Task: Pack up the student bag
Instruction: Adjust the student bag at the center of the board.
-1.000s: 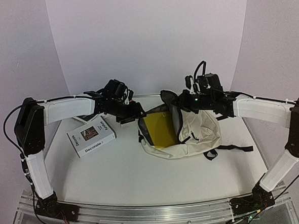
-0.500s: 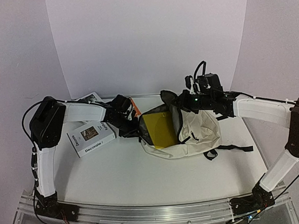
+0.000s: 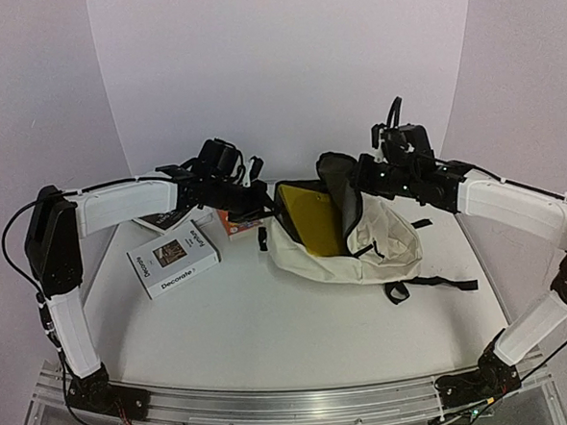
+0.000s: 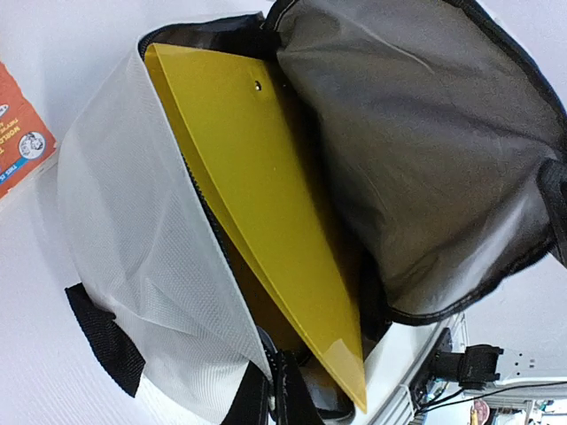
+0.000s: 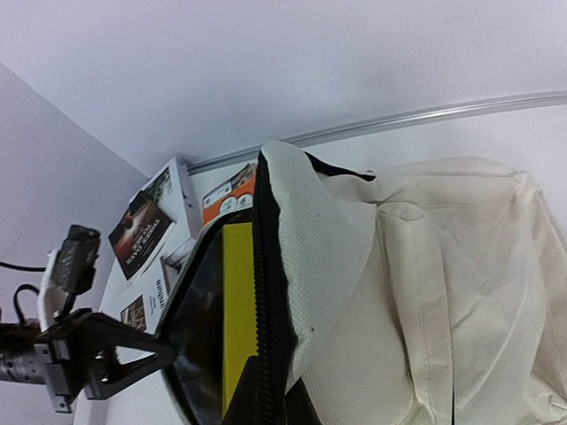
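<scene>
Student bag now more upright

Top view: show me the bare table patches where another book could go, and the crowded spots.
Free: the table strip between the Decorate book, the student bag and the near rail; the near right corner, below the bag's strap. Crowded: back left, where the orange book and others lie under the left arm.

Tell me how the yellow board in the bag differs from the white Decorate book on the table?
The yellow board stands tilted inside the open student bag; the Decorate book lies flat on the table, outside it. The yellow board is plain and thin; the Decorate book is white, printed and thick. Both look rectangular.
</scene>
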You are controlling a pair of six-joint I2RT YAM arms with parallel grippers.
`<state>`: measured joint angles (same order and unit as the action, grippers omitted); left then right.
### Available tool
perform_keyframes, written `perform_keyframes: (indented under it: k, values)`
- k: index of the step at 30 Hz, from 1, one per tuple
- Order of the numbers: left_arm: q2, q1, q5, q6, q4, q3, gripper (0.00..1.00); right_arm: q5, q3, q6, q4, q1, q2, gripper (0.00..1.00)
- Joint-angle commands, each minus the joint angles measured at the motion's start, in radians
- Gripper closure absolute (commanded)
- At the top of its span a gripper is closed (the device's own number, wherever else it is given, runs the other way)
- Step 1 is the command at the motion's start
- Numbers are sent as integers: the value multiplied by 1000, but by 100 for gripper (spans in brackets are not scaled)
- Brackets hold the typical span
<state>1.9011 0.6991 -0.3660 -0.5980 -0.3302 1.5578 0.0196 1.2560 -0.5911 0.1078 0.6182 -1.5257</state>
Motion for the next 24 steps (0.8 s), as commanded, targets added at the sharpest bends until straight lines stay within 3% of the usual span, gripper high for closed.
perform_keyframes:
  k: [1, 6, 8, 11, 15, 19, 21, 24]
  values:
    - [-118, 10, -34, 36, 35, 38, 100, -277, 67, 20, 44, -2, 86, 100]
    - [-220, 19, -36, 96, 114, -58, 100, -346, 64, 9, 59, -54, 97, 100]
    - [-207, 19, 10, 118, 68, -44, 100, -328, 70, 7, 59, -63, 84, 100]
    - [-148, 19, 116, 142, -29, 8, 100, -187, 81, 9, 36, -63, 48, 100]
    - [-106, 19, 78, 166, 19, 16, 100, 47, 86, 71, -1, -54, 0, 100]
    - [-63, 19, 224, 214, -65, 77, 100, 225, 92, 124, 26, -6, -56, 100]
    - [-64, 20, 252, 237, -63, 83, 100, 285, 93, 134, 53, 3, -76, 100]
    - [-88, 21, 147, 261, -11, 79, 100, 248, 69, 120, 74, 12, -65, 100]
